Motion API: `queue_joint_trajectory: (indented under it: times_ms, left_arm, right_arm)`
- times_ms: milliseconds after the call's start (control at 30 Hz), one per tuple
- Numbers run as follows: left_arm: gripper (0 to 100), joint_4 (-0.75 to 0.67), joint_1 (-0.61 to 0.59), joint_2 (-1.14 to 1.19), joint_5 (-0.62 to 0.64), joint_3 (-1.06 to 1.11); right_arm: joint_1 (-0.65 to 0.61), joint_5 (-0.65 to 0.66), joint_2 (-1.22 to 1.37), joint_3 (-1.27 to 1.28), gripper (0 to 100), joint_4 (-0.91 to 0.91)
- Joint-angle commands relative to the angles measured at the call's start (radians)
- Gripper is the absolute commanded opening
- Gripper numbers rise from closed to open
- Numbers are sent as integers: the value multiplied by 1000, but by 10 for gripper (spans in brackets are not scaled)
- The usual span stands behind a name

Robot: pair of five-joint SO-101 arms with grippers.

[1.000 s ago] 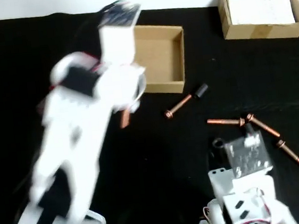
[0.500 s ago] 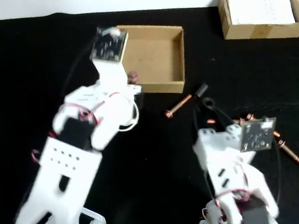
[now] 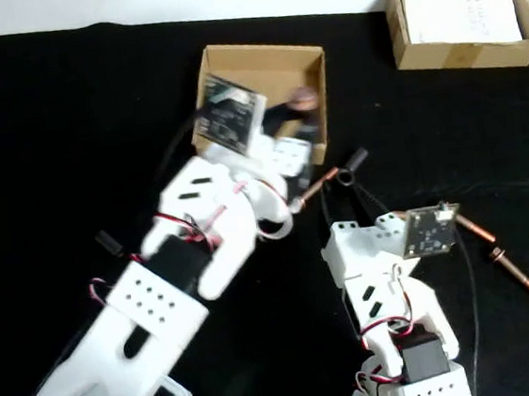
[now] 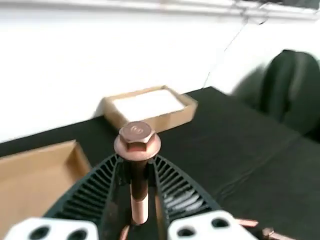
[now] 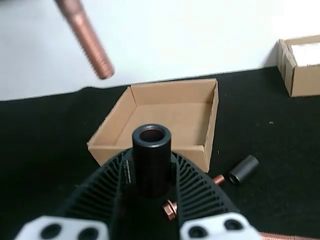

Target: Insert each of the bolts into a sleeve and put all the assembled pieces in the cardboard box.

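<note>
Left gripper (image 4: 137,165) clamped on a copper bolt (image 4: 137,142) (head at the fingertips), right gripper (image 5: 151,165) gripping a black sleeve (image 5: 151,145), cardboard box (image 5: 172,92) beyond it, spare sleeve (image 5: 243,169) lying just beside the box.

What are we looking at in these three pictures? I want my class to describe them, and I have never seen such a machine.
Two small white robot arms sit side by side at a black table. One picture looks down from above; the other two come from cameras on the wrists. The left gripper is shut on a copper bolt, the right gripper on a black sleeve. On the table lie an open cardboard box, a second box holding something white, two loose sleeves and loose bolts.
</note>
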Motion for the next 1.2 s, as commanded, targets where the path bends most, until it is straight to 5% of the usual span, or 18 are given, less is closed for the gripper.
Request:
queue_joint_trajectory:
  times_ms: [0, 1167]
  left_arm:
    - [8, -12, 47, -33, -6, -67]
    - [8, 118, 137, 41, 66, 77]
  right_arm:
    - [-5, -6, -8, 1, 7, -25]
    - [-5, -6, -7, -8, 7, -25]
